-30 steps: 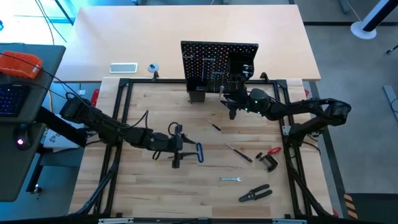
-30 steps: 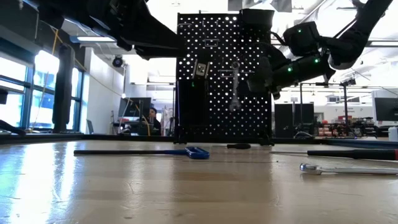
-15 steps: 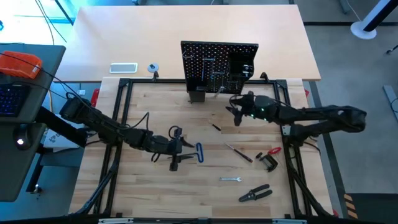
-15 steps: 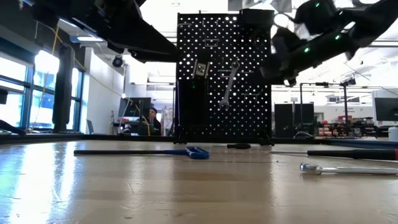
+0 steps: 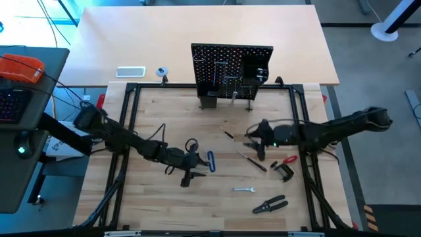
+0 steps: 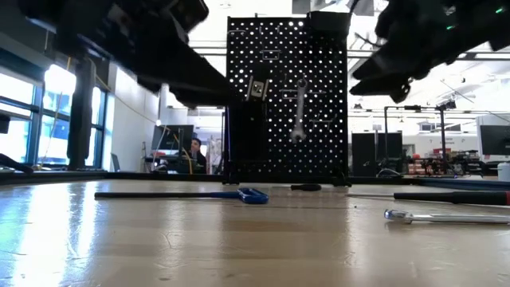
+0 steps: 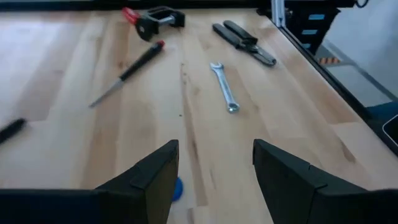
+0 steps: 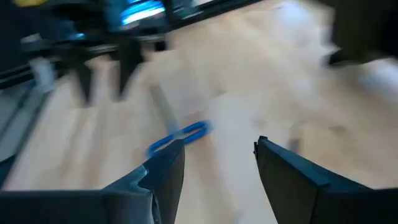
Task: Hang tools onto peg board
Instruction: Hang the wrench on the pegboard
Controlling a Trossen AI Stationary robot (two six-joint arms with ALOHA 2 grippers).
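The black peg board stands upright at the table's far edge, and a silver wrench hangs on it. My left gripper is part open well above the table, beside the blue-handled bent key, whose blue end shows between its fingers in the left wrist view. My right gripper is part open and empty above the table's middle, right of centre, facing the key. On the wood lie a screwdriver, a second silver wrench, black-handled pliers and a red-and-black clamp.
A small dark tool lies between the peg board and the screwdriver. A white tray and a small tape roll sit on the far table behind the frame. Bare wood lies at the near left.
My right gripper has drawn back from the peg board toward the table's near edge. The wrench stays on the board; it swung aslant and now hangs straight. My left gripper has shifted a little toward the near edge, beside the blue key.
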